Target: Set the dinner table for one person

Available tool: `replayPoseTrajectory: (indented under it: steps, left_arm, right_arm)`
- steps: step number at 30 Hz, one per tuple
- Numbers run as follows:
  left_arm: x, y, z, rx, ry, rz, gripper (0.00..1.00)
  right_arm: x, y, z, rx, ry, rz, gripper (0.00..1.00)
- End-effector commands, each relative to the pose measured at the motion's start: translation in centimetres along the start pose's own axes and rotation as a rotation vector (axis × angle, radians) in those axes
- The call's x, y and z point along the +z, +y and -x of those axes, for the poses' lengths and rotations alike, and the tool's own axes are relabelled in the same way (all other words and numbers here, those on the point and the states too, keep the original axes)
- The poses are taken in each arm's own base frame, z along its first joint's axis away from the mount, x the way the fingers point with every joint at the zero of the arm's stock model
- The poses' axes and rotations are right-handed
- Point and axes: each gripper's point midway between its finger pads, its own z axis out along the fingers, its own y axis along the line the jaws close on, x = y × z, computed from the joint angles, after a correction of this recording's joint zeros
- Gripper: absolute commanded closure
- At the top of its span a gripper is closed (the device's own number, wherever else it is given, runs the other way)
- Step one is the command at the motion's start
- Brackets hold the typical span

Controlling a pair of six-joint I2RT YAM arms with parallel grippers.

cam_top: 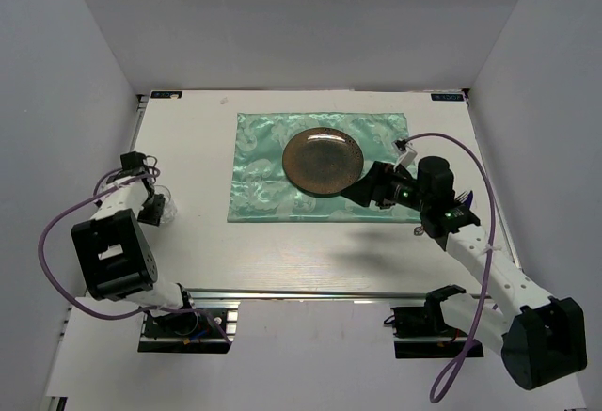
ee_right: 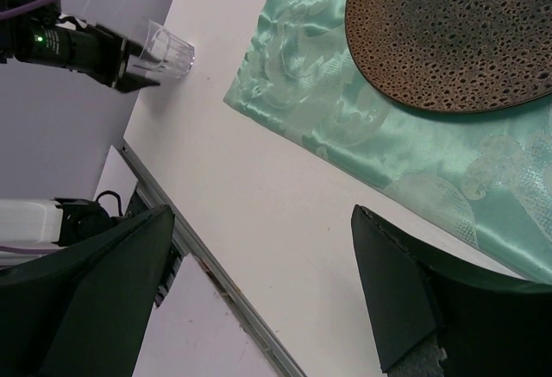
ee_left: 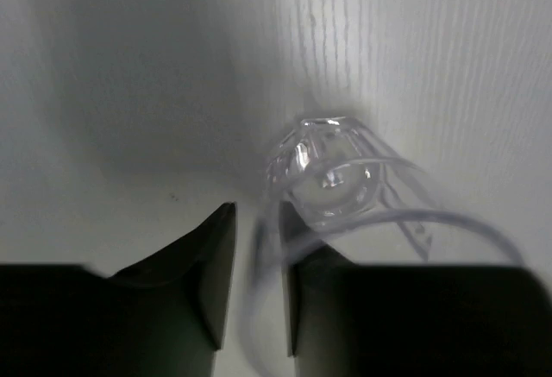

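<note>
Left claw (ee_left: 257, 209) is clamped on the wall of a clear glass tumbler (ee_left: 328, 179), near the left edge of the bench (cam_top: 282, 251). Right claw (ee_right: 263, 222) is spread and empty beside the brown plate (cam_top: 323, 160) on the green placemat (cam_top: 259, 185). Step in hand looks like glass placement. Next move likely calls for releasing the glass near the bench's left edge.

The white dinner table (cam_top: 282, 251) fills the middle of the frame, with a metal rail (cam_top: 310, 293) along its lower edge. A green placemat (cam_top: 259, 171) lies at upper centre, and a clear glass (cam_top: 160, 206) stands at the far left.
</note>
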Motion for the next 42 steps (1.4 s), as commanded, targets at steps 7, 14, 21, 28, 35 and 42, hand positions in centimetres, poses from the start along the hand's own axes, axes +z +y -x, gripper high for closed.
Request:
replayPoseTrajectory:
  steps: [7,14,21,28,35,42]
  left_arm:
    - [-3.7,-3.2,1.7,0.118,-0.047,-0.105,1.00]
    - [-12.0,-10.4,-7.1,0.532,0.088,-0.594,1.00]
    - [-17.8,-13.1,-15.9,0.814,0.109,-0.694,1.00]
    - [-21.2,-14.4,-22.2,0.974,0.102,-0.742,1.00]
    - [-23.7,-14.6,-25.0,1.023,0.102,-0.792,1.00]
    - [-26.0,-14.9,-25.6,1.022,0.100,-0.832,1.00]
  right_arm:
    - [2.1,2.6,2.2,-0.136,0.025,0.020,0.11]
    - [10.2,4.6,1.3,-0.266,0.167,-0.189,0.11]
    - [13.9,6.9,4.9,-0.234,0.021,-0.295,0.12]
    - [14.2,6.3,6.1,-0.219,-0.035,-0.379,0.12]
    - [13.4,4.7,7.0,-0.221,-0.081,-0.465,0.13]
    - [14.8,3.4,5.2,-0.234,-0.024,-0.489,0.32]
